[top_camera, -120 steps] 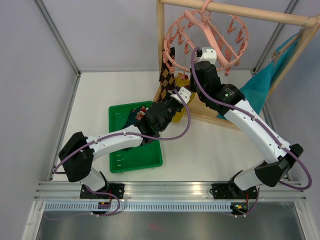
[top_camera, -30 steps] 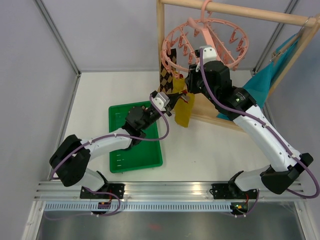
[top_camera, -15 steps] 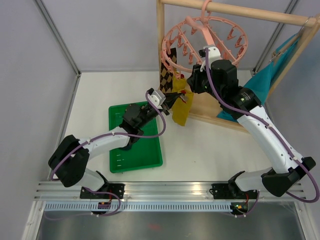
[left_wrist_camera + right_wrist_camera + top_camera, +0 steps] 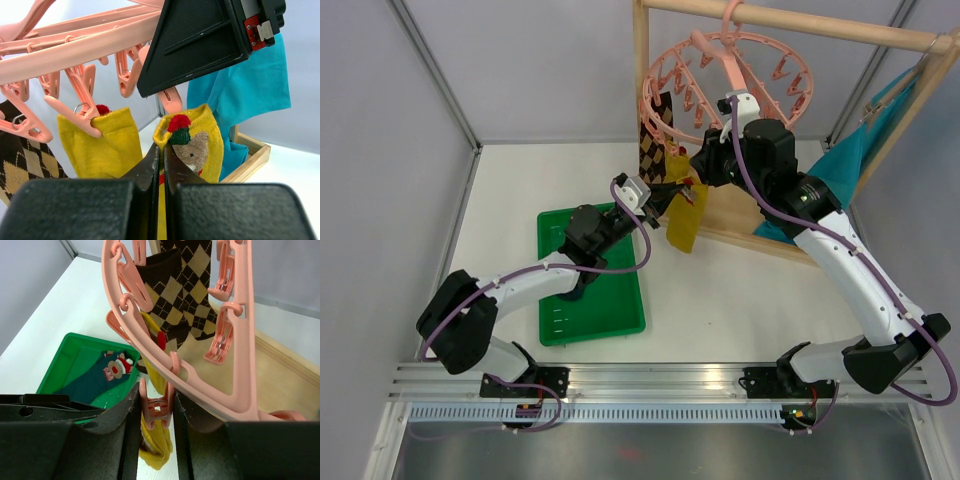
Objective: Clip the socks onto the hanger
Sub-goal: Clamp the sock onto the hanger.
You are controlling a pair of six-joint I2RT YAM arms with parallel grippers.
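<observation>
Yellow socks: two, one clipped on the pink hanger.
Held yellow sock: cuff pinched tight in the left gripper, arm reaching up under the ring.
Argyle socks: two, it looks, clipped.
Teal sock: one, in the green tray.
Right gripper: squeezing a pink clip.
Edges: wooden rack post back behind the ring.
</observation>
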